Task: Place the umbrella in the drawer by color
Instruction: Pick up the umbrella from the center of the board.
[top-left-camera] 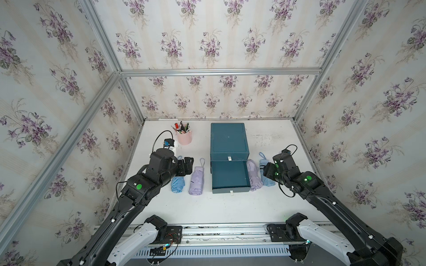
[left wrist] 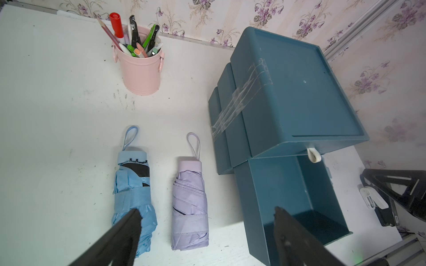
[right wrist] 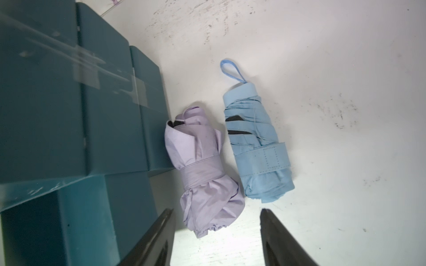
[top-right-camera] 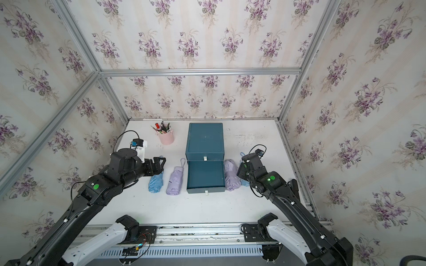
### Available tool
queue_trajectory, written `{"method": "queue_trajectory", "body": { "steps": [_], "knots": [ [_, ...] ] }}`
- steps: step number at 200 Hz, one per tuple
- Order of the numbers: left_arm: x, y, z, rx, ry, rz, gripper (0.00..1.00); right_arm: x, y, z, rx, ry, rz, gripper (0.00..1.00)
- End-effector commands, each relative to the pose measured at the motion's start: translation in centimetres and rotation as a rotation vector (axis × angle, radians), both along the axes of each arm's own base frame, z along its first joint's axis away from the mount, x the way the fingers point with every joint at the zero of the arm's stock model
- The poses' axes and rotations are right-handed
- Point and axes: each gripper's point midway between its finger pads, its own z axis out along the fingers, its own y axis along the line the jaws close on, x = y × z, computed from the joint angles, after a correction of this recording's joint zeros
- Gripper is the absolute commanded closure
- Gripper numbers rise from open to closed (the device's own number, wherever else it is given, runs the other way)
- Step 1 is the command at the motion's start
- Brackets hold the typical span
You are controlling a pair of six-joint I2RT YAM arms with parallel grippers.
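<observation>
A teal drawer cabinet (top-left-camera: 228,140) stands mid-table with its lower drawer (top-left-camera: 230,176) pulled out and empty. To its left lie a folded blue umbrella (top-left-camera: 178,184) and a purple umbrella (top-left-camera: 196,182). At its right side lie another purple umbrella (top-left-camera: 254,175) and a blue umbrella (top-left-camera: 268,180). My left gripper (top-left-camera: 190,164) hovers open above the left pair. In the left wrist view its jaws (left wrist: 207,211) straddle the purple umbrella (left wrist: 190,207) without touching it. My right gripper (top-left-camera: 266,170) hangs open and empty over the right pair, just short of the purple umbrella (right wrist: 202,165).
A pink pot of pens (top-left-camera: 184,138) stands at the back left of the cabinet. Wallpapered walls and aluminium posts (top-left-camera: 306,96) close the table in on three sides. The arm bases sit on a rail (top-left-camera: 221,232) along the front edge.
</observation>
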Motion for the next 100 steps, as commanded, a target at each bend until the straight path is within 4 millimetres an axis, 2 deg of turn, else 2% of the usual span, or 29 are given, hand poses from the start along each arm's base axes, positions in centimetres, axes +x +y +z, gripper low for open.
{"method": "queue_trajectory", "body": {
  "steps": [1, 25, 61, 100],
  "knots": [
    [-0.3, 1.5, -0.7, 0.022, 0.009, 0.07, 0.08, 0.3, 0.3, -0.8, 0.032, 0.005, 0.01, 0.37],
    [-0.2, 1.8, -1.1, 0.035, 0.017, 0.081, 0.06, 0.5, 0.0, -2.0, 0.041, 0.016, 0.003, 0.34],
    [1.1, 0.5, -1.8, 0.027, 0.055, 0.053, 0.07, 0.5, -0.6, -3.7, 0.019, 0.038, -0.008, 0.33],
    [2.4, -0.1, -1.5, 0.04, 0.064, 0.043, 0.08, 0.6, -1.4, -4.7, 0.029, 0.045, -0.033, 0.33]
  ]
}}
